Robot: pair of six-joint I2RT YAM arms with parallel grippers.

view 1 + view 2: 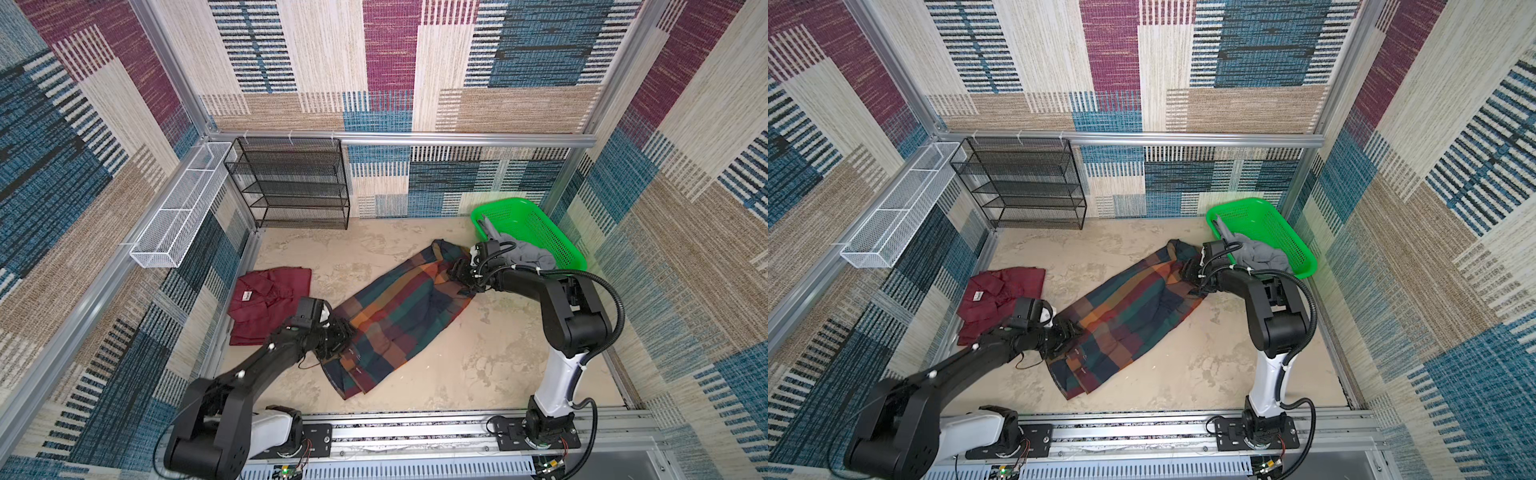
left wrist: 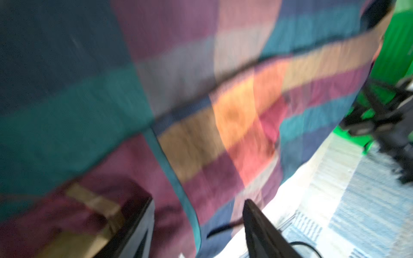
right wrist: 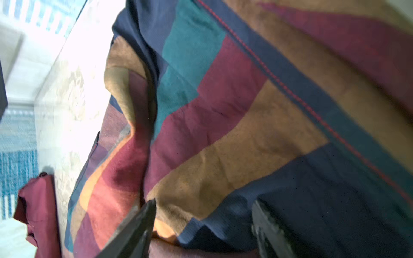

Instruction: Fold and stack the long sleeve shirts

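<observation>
The plaid shirt [image 1: 399, 316] [image 1: 1125, 320] lies stretched diagonally across the table, partly folded lengthwise. My left gripper [image 1: 343, 334] [image 1: 1069, 332] is at its near left edge. In the left wrist view my left gripper [image 2: 196, 225] is open, and the blurred plaid shirt [image 2: 201, 100] runs between its jaws. My right gripper [image 1: 455, 272] [image 1: 1187, 272] is at the shirt's far end. It [image 3: 203, 227] is open around a bunched fold of the plaid shirt [image 3: 234, 122]. The maroon shirt [image 1: 266, 299] [image 1: 994, 297] lies folded at the left. The grey shirt [image 1: 528, 253] [image 1: 1262, 253] is crumpled in the green basket [image 1: 536, 224].
The green basket [image 1: 1266, 220] stands at the back right, just behind my right wrist. A black mesh rack [image 1: 291, 183] stands against the back wall. A white wire basket [image 1: 183, 208] hangs on the left rail. Both arm bases sit on the front rail [image 1: 415, 432].
</observation>
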